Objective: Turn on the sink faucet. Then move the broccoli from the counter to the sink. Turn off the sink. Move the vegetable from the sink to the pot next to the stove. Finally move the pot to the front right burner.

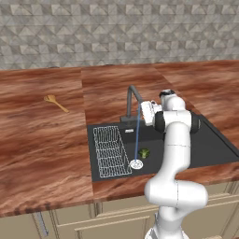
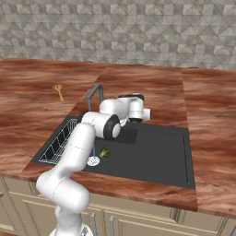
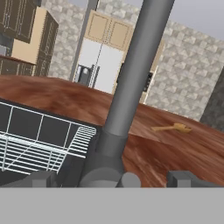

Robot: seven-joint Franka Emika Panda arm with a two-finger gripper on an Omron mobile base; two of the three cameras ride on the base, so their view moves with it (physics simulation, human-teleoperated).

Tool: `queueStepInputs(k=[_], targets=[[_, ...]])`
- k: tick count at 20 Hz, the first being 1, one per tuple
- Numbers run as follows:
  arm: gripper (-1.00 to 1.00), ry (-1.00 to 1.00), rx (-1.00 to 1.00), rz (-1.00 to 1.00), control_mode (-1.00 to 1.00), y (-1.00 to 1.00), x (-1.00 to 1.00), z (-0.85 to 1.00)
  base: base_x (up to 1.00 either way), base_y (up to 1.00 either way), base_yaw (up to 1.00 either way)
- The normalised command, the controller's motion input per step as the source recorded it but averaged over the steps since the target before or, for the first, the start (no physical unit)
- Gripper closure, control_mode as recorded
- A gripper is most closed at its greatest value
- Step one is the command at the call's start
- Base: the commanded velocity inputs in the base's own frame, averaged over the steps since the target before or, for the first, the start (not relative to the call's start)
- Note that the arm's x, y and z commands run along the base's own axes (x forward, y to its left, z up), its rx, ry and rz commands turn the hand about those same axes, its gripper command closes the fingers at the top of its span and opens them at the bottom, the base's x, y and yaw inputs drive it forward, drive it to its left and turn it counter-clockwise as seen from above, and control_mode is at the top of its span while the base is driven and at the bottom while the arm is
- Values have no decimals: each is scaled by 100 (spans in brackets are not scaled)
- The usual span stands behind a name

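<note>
Down in the sink [image 1: 210, 149], broccoli [image 1: 144, 152] lies below the released claw [image 3: 113, 177] straddling the faucet [image 3: 131, 83].

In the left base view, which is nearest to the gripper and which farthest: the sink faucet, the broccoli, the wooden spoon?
Measured from the gripper:
1. sink faucet, right beside it, at the back of the sink.
2. broccoli, lower down in the basin by the drain.
3. wooden spoon, far off to the left on the counter.
</note>
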Motion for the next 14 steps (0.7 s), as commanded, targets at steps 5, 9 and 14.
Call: queueStepInputs(k=[5, 9, 14], targets=[[-100, 0, -1, 0, -100, 53, 0, 16, 0, 0, 0], [-100, 0, -1, 0, -100, 55, 0, 15, 0, 0, 0], [-100, 0, -2, 0, -100, 54, 0, 11, 0, 0, 0]])
